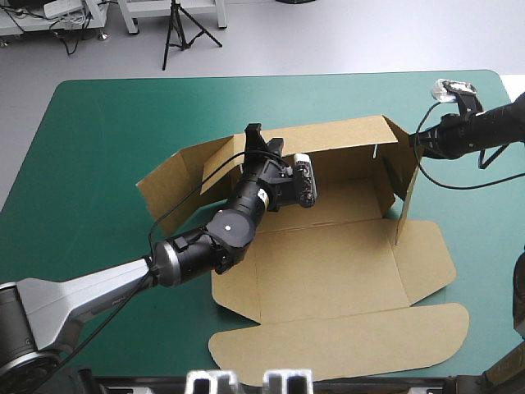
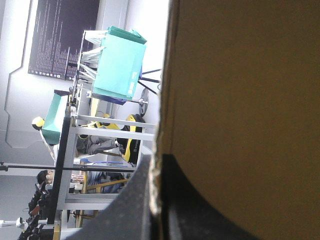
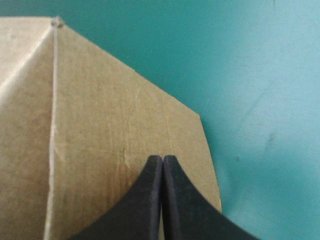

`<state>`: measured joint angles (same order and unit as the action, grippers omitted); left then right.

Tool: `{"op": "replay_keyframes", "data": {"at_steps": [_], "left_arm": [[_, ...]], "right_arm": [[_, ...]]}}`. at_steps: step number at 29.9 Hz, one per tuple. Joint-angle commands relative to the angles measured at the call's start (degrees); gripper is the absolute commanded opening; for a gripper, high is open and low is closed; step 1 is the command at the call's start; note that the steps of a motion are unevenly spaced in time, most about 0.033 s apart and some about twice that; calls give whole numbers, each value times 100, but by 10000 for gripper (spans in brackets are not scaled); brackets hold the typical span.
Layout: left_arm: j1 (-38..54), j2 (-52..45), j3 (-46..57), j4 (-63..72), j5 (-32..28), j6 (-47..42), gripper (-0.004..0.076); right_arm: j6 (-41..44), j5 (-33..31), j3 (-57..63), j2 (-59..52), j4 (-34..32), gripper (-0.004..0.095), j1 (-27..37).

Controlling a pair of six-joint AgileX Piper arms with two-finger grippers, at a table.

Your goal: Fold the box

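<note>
The box (image 1: 328, 263) sits at the middle of the bench (image 1: 98, 123), walls half up. Left hand (image 1: 261, 138) is clamped on its far wall (image 1: 344, 135); right hand (image 3: 163, 159), fingers (image 3: 145, 200) together, touches the far-right corner flap (image 3: 125, 125) and could slip, dropping it

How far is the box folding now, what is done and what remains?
Done: far wall and right wall stand up. In hand: left gripper grips the far wall; right gripper, shut, is over the right corner flap. To do: left wall leans outward, lid lies flat.

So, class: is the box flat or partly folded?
Partly folded: the box has far wall and right wall raised, lid flat.
</note>
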<state>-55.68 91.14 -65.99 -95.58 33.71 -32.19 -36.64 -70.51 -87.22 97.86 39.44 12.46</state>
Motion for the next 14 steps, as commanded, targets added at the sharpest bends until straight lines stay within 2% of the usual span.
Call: {"op": "replay_keyframes", "data": {"at_steps": [1,10,14], "left_arm": [[-25,-305,-167,-252,177,-163,-9],[-25,-305,-167,-252,190,-163,-9],[-25,-305,-167,-252,190,-163,-9]], "right_arm": [[-395,14,111,-381,584,-18,38],[-1139,539,1144,-678,699,-17,47],[-1915,900,1822,-833,1068,-17,47]]}}
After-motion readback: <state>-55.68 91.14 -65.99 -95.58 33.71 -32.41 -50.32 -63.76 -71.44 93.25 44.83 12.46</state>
